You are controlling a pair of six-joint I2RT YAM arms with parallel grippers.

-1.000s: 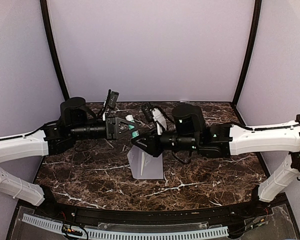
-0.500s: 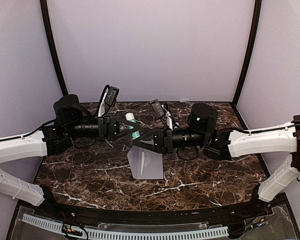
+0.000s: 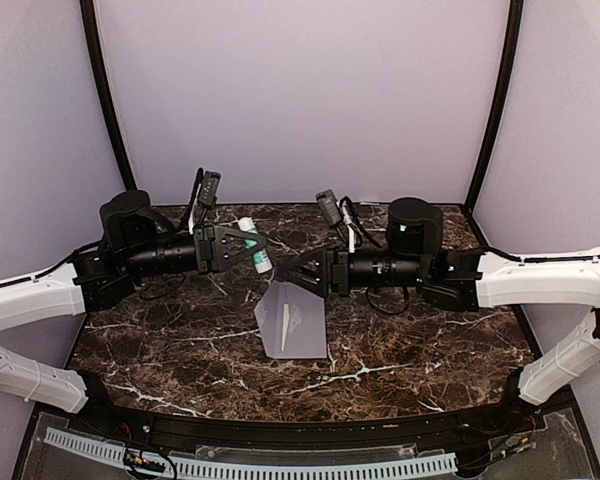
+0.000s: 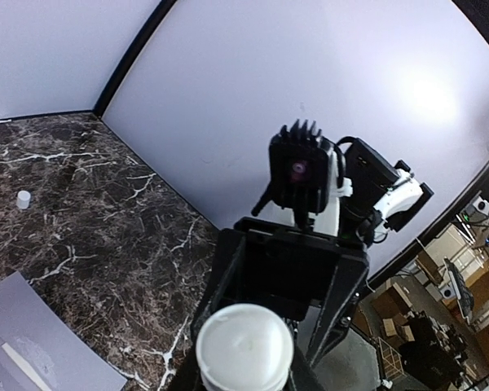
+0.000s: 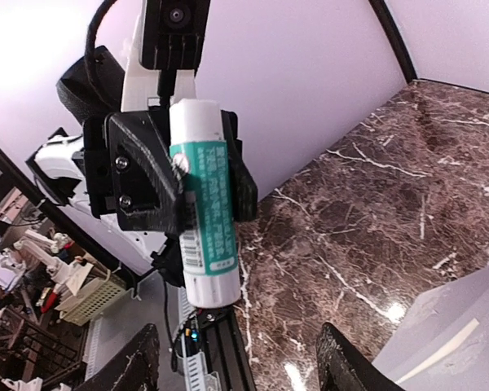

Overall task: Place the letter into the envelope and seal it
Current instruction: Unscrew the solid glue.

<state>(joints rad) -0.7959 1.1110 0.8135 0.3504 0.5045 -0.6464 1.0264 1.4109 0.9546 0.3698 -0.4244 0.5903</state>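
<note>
The grey envelope [image 3: 296, 326] lies flat mid-table; a corner of it shows in the left wrist view [image 4: 34, 340] and the right wrist view [image 5: 464, 332]. A white strip of the letter shows in the envelope's opening. My left gripper [image 3: 248, 247] hangs above the table behind the envelope, shut on a white glue stick with a teal label [image 3: 253, 246] [image 5: 202, 204]; the stick's round white end [image 4: 244, 350] faces the left wrist camera. My right gripper [image 3: 302, 279] [image 5: 240, 366] faces the stick from the right, open, holding nothing, a short gap away.
A small white cap [image 4: 23, 199] stands on the dark marble table [image 3: 180, 350] toward the back. Lilac walls close in the back and sides. A cable tray [image 3: 250, 465] runs along the near edge.
My right gripper has opened and drawn back to the right, off the glue stick. My left gripper has carried the stick a little left and back.
</note>
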